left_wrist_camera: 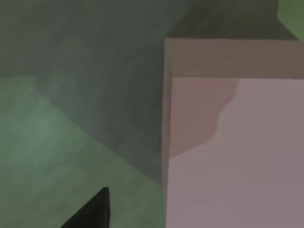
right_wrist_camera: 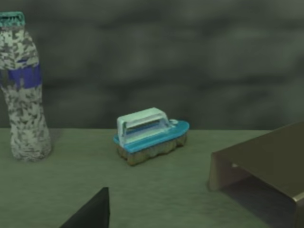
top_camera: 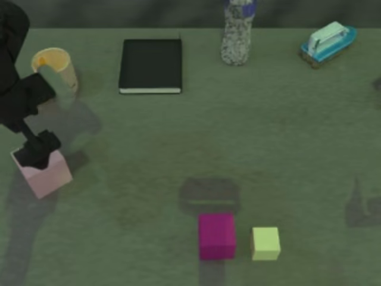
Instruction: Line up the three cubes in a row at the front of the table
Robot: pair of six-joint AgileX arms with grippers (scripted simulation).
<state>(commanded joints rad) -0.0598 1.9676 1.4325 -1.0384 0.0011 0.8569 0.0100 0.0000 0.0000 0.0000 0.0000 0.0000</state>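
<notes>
The big pale pink cube point(top_camera: 43, 173) sits far off to the left of the magenta cube point(top_camera: 216, 236), and a bit farther back on the surface point(top_camera: 286, 149). The left gripper point(top_camera: 37, 150) is right on top of the pink cube, and in the left wrist view the cube point(left_wrist_camera: 237, 156) fills most of the right half of the picture, but I cannot tell if the jaws are wide, narrow or holding it. The magenta cube is at the front, and the small yellow-green cube point(top_camera: 265, 243) is just beside it on its right, with a thin gap. So I think two cubes are in the row and the pink one is the step in hand. The next move should be to carry it to the front, beside the magenta cube, in line with the others. The right arm does not show in the top view. Far behind the magenta cube are a black book point(top_camera: 150, 65), a speckled bottle point(top_camera: 237, 33), a blue brush point(top_camera: 328, 43) and a yellow cup point(top_camera: 55, 70). The surface is dull green, the wall behind dark grey.
</notes>
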